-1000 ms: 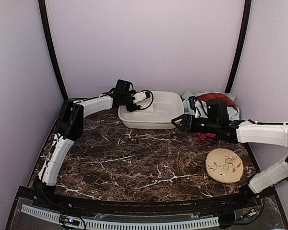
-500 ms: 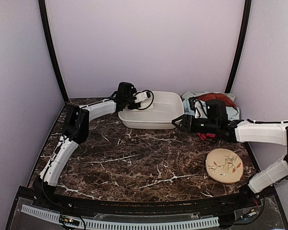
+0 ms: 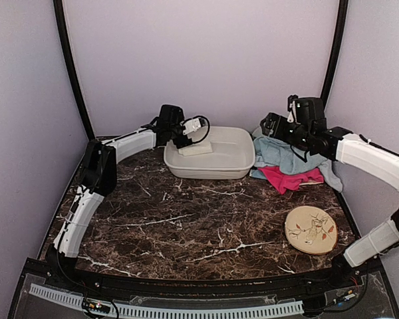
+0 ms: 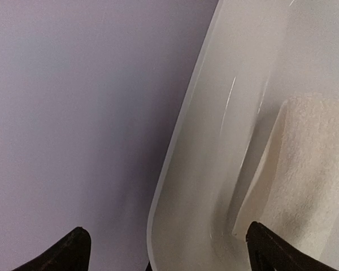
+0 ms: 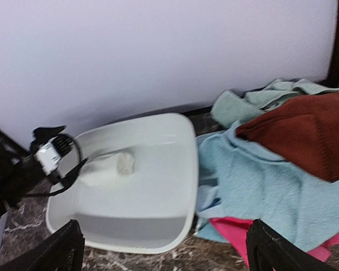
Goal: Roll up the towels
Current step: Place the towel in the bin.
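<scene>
A rolled cream-white towel (image 3: 198,149) lies in the left rear part of the white basin (image 3: 243,166). My left gripper (image 3: 195,131) hovers just above it, open and holding nothing. In the left wrist view its gripper (image 4: 169,251) spans the basin rim (image 4: 178,147), with the cream towel (image 4: 313,169) at the right. More towels are heaped right of the basin: light blue (image 5: 254,186), rust-brown (image 5: 305,132), bright pink (image 5: 237,234). Raised above that heap (image 3: 286,156), my right gripper (image 3: 268,125) is open and empty; its wrist view (image 5: 169,248) looks down on the basin (image 5: 183,169).
A round beige disc with a leaf pattern (image 3: 310,228) lies on the dark marble table (image 3: 186,226) at the front right. A pale green cloth (image 5: 271,93) sits at the back of the heap. Purple walls close in the back and sides.
My right arm has lifted from low over the pink towel to above the back of the heap, uncovering the towels. Both grippers have opened wider. The left arm has barely shifted.
</scene>
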You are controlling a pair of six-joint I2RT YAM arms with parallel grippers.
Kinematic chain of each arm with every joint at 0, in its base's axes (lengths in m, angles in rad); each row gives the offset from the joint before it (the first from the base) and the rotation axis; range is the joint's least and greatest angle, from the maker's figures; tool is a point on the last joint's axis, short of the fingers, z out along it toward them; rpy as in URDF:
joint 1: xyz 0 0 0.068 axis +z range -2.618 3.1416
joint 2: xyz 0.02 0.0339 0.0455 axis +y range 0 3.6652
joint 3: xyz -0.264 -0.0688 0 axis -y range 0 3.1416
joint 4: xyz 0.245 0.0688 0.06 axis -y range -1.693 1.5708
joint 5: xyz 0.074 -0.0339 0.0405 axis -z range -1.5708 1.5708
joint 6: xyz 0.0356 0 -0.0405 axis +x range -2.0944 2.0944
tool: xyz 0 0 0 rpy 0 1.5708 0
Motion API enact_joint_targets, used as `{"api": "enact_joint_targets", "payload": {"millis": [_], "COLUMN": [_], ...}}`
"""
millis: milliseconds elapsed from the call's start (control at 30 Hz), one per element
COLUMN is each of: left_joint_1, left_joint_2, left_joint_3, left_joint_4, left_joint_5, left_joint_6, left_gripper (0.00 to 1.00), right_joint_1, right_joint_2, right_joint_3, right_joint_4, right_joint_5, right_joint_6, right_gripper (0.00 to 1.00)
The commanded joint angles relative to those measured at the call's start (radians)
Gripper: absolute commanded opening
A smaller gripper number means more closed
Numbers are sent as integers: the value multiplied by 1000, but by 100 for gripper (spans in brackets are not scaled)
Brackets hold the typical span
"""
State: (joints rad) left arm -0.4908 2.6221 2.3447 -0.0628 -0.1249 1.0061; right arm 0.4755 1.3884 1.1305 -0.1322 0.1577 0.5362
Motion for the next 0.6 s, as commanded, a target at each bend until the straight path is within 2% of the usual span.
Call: {"api": "enact_joint_targets", "payload": {"millis": [0,133,333,567], "left_joint_1": [24,33,61,76], "left_joint_2": [-188,-250,-338,-414], "left_joint_3": [-5,12,27,8], "left_joint_4": [-169,-263,-369,-532], "left_joint_5": [27,13,21,45], "left_joint_6": [-116,-156,-249,-341], "left_gripper": [99,99,99,99], "right_joint_1": [-72,-97,-114,-120], "right_joint_2": [57,141,273,314], "right_joint_3": [97,167,221,137], "right_joint_4": [-242,-388,-500,-521], "right_joint_5": [249,312,297,247], "right_joint_6": [0,20,37,75], "right_gripper": [100,95,81,68]}}
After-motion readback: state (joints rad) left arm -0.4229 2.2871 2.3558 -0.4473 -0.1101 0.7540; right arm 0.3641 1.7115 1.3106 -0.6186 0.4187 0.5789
